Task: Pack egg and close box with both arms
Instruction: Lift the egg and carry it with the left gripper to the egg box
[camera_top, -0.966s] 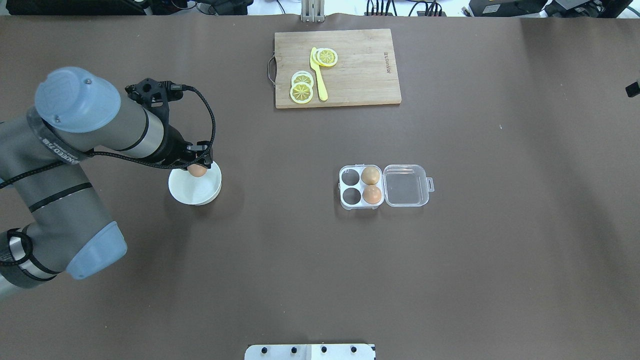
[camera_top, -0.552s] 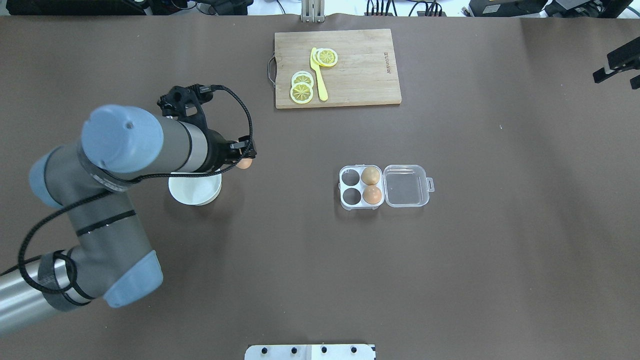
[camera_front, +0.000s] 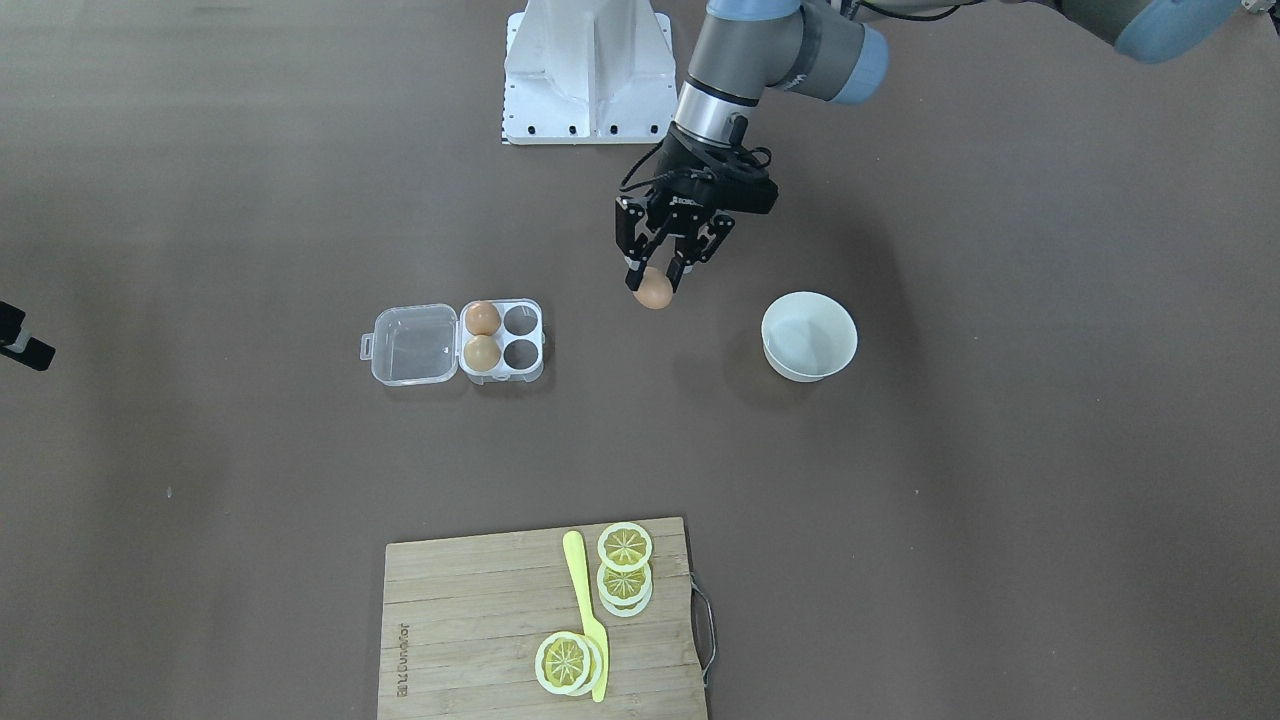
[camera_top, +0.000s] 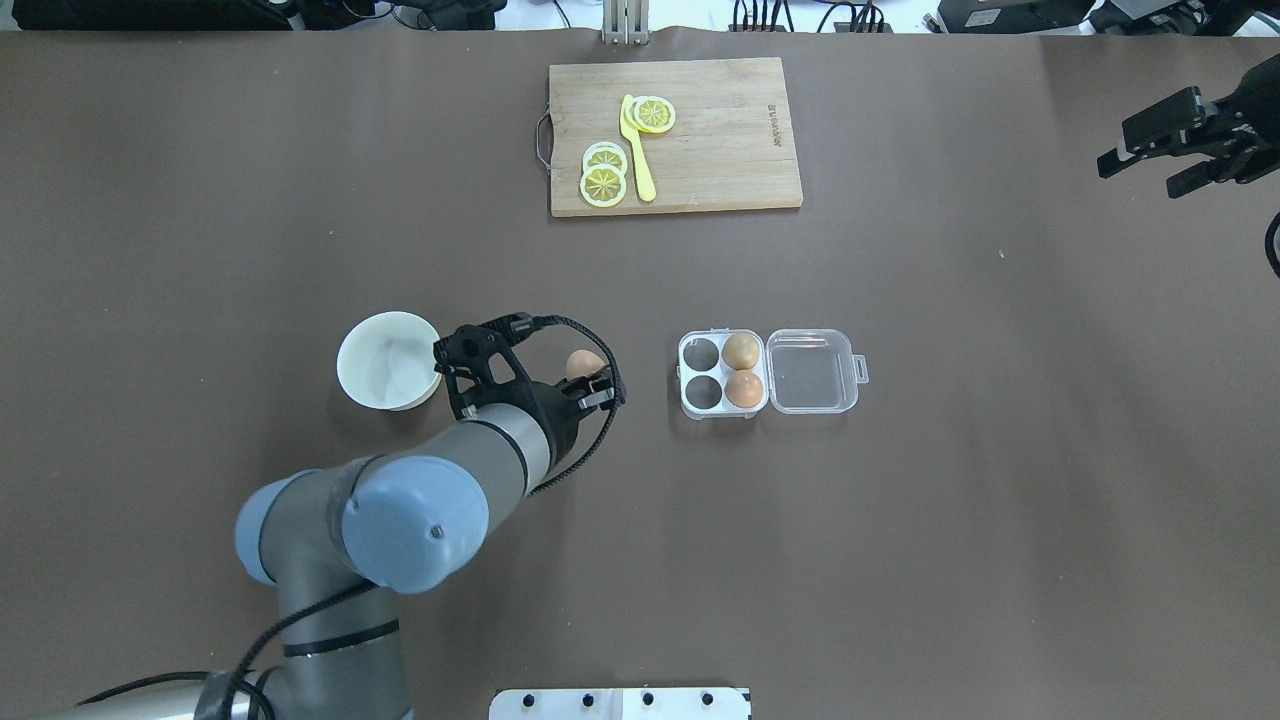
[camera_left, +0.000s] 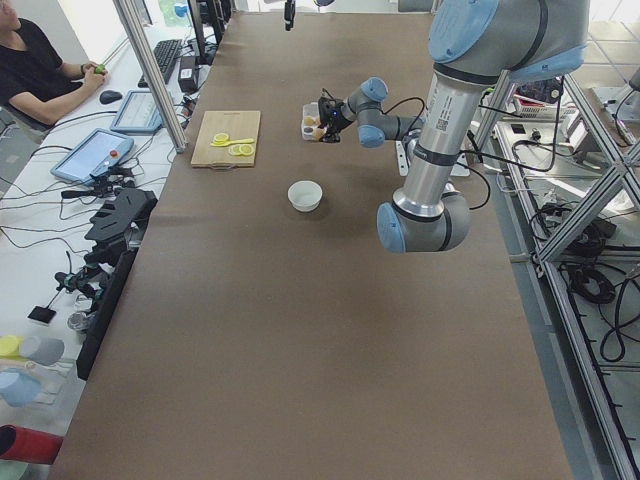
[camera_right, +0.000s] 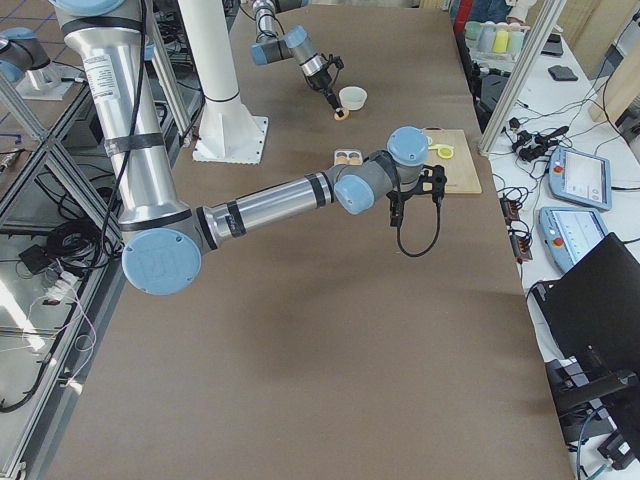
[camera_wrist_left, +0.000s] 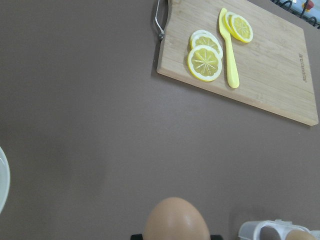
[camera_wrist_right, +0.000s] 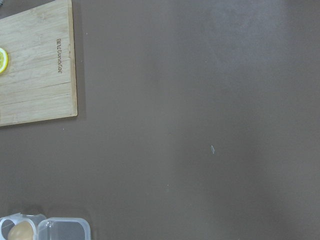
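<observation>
While the left gripper (camera_front: 655, 279) pinches the egg (camera_front: 653, 292) aloft between bowl (camera_front: 808, 335) and box (camera_front: 412, 346), two cells sit empty and the lid open, with the right gripper (camera_top: 1140, 176), seemingly spread, far off.

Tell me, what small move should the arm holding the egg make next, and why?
Probably move sideways to above the box: the left gripper holds the egg over bare table, between the white bowl and the box, whose lid lies open with its two nearer cells empty.
</observation>
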